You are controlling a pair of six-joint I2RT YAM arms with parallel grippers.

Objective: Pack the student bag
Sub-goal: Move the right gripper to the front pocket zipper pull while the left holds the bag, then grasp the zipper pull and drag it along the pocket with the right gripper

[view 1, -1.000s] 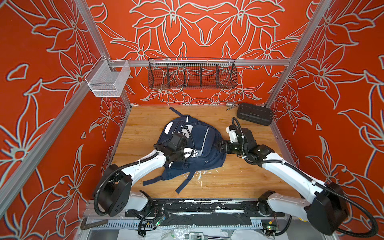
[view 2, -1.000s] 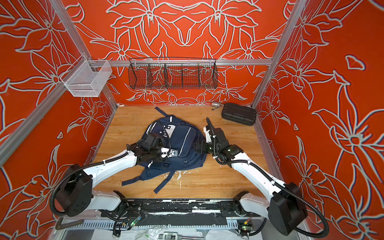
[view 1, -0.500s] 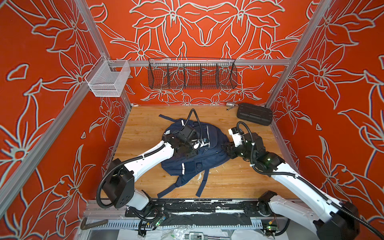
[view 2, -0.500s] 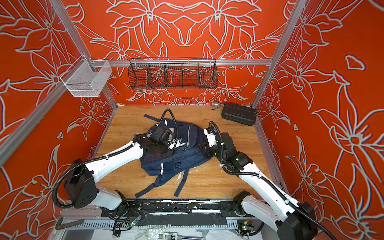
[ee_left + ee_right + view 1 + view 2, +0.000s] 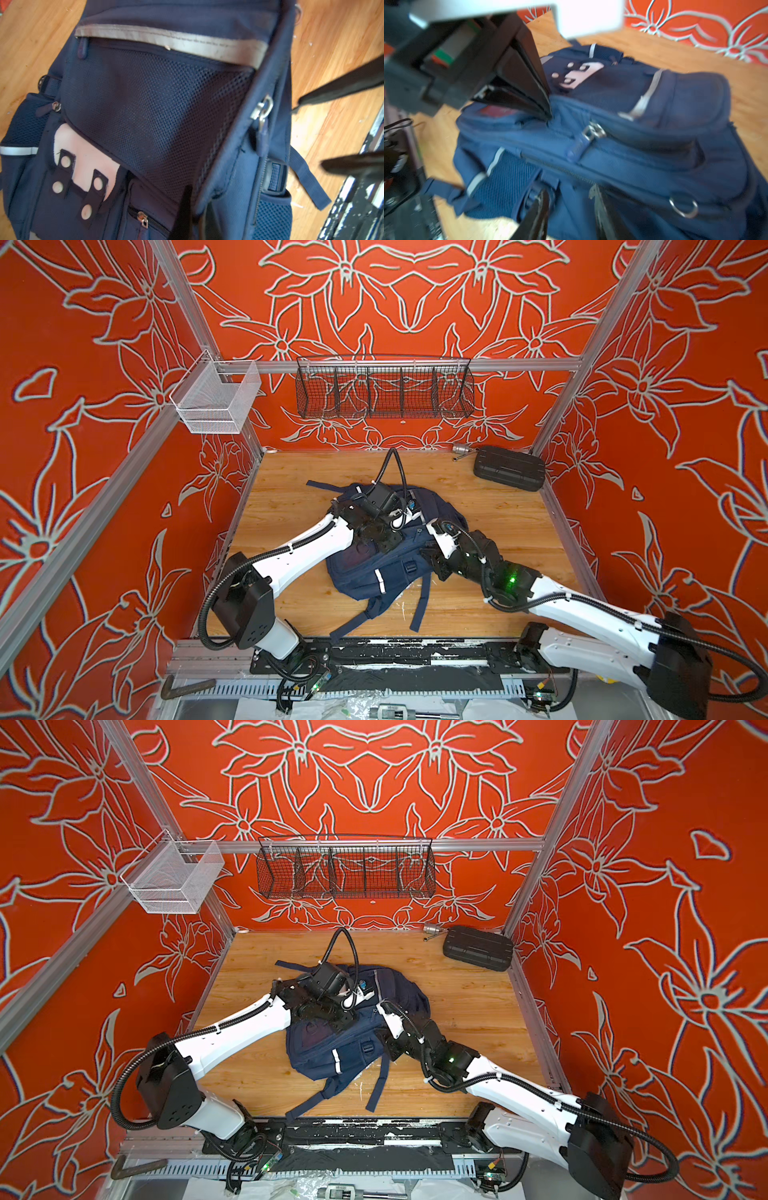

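Left claw (image 5: 549, 113) has its jaws pressed together on a pinch of navy fabric of the student bag (image 5: 361, 572), just above the long side zip. Seen from the left wrist, the cloth rises in a ridge towards it. The right claw (image 5: 569, 189) comes in low at the bag's side, by a blue mesh pocket and a buckle. Its jaws stand apart, and whether the fingertips nip the fabric cannot be told.

In both top views the bag lies flat, front upward, about the middle of the tabletop (image 5: 498, 522), with both arms reaching over it. Its front carries a white patch (image 5: 83, 158) crossed by dark tabs with pale studs. A silver strip (image 5: 170, 41) runs above a dark mesh panel (image 5: 155, 104). A metal zip pull (image 5: 593, 131) with a blue tab sits on the side zip, and a metal ring (image 5: 683, 204) hangs further along the same side. Two straps (image 5: 419, 601) trail from the bag towards the front edge of the tabletop.

A black ribbed hard case (image 5: 509, 467) lies in the far right corner, well apart from the bag, with a small silvery metal piece (image 5: 459, 449) just beside it. On the back wall hangs a black wire basket (image 5: 384, 391) split into compartments. A white mesh basket (image 5: 216, 400) hangs at the far left corner. Orange walls (image 5: 665, 448) with pale flower outlines close in the scene.
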